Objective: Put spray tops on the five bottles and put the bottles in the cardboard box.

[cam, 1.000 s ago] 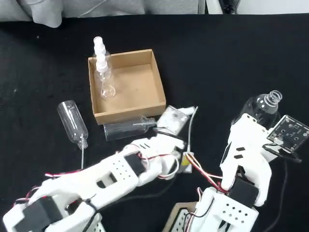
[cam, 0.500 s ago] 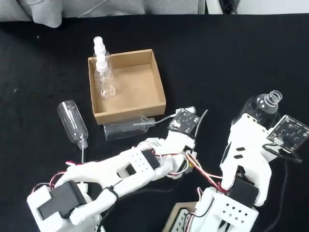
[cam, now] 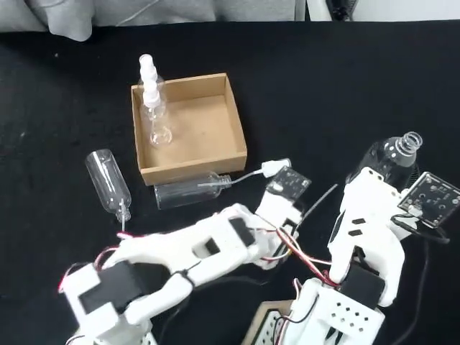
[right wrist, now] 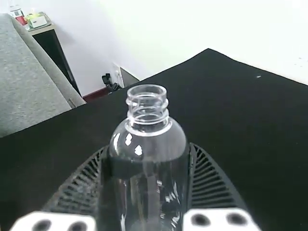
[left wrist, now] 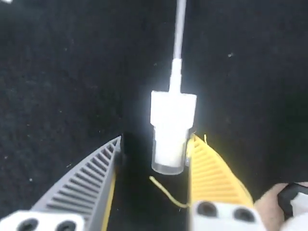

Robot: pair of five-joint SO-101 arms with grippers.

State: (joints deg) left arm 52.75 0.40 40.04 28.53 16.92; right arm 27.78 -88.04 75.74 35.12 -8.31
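A white spray top is seen between the two fingers of the left end effector, which is spread open. The top is touched by the yellow finger on one side. A dark gap is left between it and the grey finger on the other side. Its thin tube is pointed away from the end effector. From above, another spray top is found lying on the black worktop, near the right front corner of the cardboard box. Its tube is stuck into the mouth of a clear bottle that is laid flat just in front of the box. A second bare bottle is laid on its side to the left of the box. Two bottles with tops are kept at the box's left wall. Over on the right, an open bottle is held upright by the right end effector. This end effector is clenched around the bottle's body, and the bare neck is left sticking up above the fingers.
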